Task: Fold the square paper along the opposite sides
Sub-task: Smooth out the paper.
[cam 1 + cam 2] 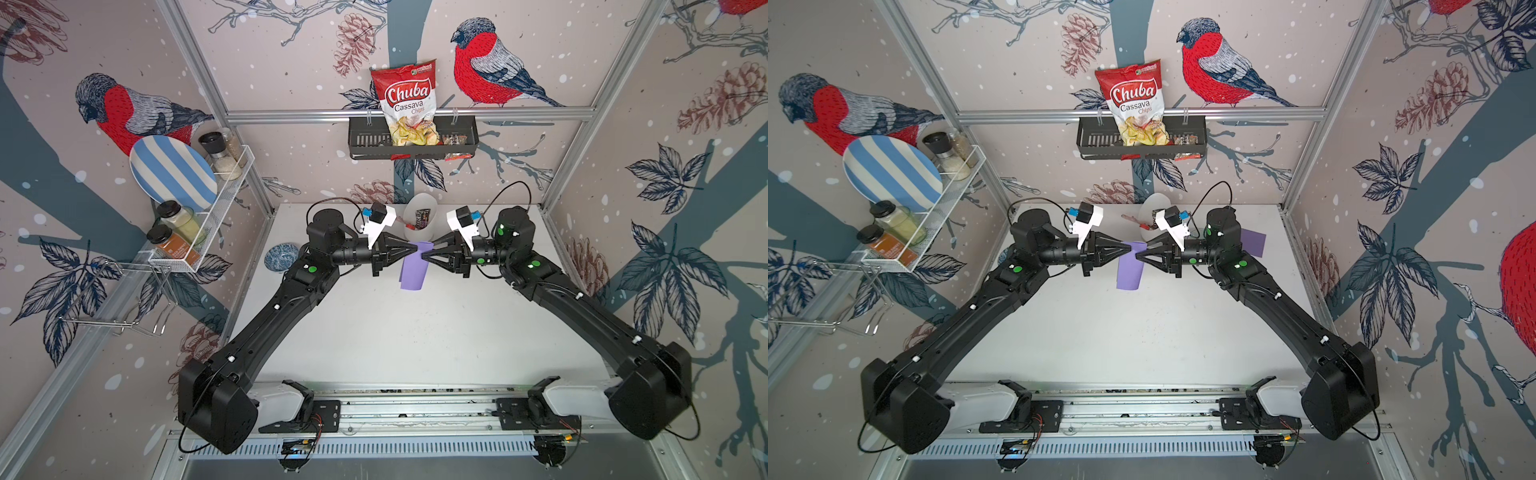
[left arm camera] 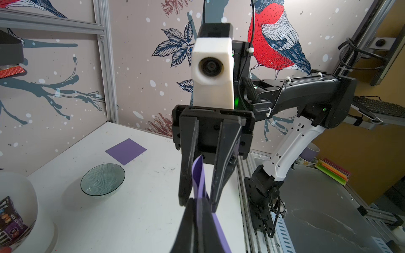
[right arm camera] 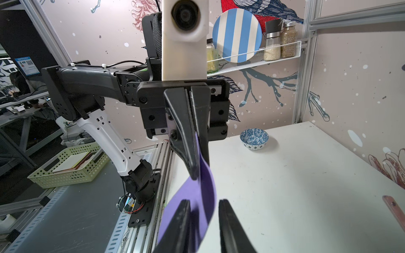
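The square paper point(image 1: 411, 268) point(image 1: 1128, 270) is purple, bent over on itself, and hangs above the white table. My left gripper point(image 1: 417, 248) point(image 1: 1131, 248) point(image 2: 199, 199) is shut on its upper edges; the doubled sheet shows between the left fingers in the left wrist view. My right gripper point(image 1: 424, 254) point(image 1: 1137, 254) point(image 3: 204, 201) faces it tip to tip and is closing, still partly open. The paper point(image 3: 203, 181) curves down through the gap between the right fingers point(image 3: 225, 216), close to one finger; no pinch shows.
A second purple sheet point(image 1: 1253, 242) point(image 2: 126, 151) lies flat at the table's back right. A glass bowl point(image 2: 102, 182), a blue patterned bowl point(image 1: 281, 257) point(image 3: 254, 139) and a white candy container point(image 1: 419, 216) stand at the back. Wall racks hold a chips bag point(image 1: 409, 104) and a striped plate point(image 1: 172, 172).
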Motion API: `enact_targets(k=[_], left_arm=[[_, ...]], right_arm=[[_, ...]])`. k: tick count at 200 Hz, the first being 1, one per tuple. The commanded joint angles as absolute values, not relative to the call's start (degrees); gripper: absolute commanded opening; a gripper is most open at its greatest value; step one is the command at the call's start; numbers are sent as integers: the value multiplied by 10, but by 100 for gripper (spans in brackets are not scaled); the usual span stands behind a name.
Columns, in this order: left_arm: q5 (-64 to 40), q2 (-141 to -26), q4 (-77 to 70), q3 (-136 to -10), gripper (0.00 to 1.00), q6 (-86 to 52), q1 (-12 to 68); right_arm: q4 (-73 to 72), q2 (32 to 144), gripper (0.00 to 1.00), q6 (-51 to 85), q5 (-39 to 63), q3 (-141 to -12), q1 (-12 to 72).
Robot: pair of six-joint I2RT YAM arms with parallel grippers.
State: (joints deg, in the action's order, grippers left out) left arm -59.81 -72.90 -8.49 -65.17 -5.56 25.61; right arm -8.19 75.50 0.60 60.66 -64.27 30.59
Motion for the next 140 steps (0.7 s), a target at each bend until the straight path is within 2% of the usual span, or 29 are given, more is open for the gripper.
enact_targets(k=[1, 47, 104, 121, 134, 140], left_arm=[[-606, -727, -97, -654, 0, -48, 255], [-611, -730, -93, -649, 0, -46, 255], [-619, -726, -93, -650, 0, -46, 255], [-623, -725, -95, -649, 0, -46, 255], [-625, -723, -95, -650, 0, -47, 255], [-625, -723, -94, -650, 0, -46, 255]], right_arm=[[-113, 758, 27, 18, 624, -642, 307], [-114, 760, 28, 21, 638, -652, 307], [-110, 772, 19, 19, 643, -653, 310], [-109, 776, 11, 18, 645, -655, 311], [-109, 776, 1, 18, 645, -655, 311], [-108, 776, 0, 18, 645, -654, 311]])
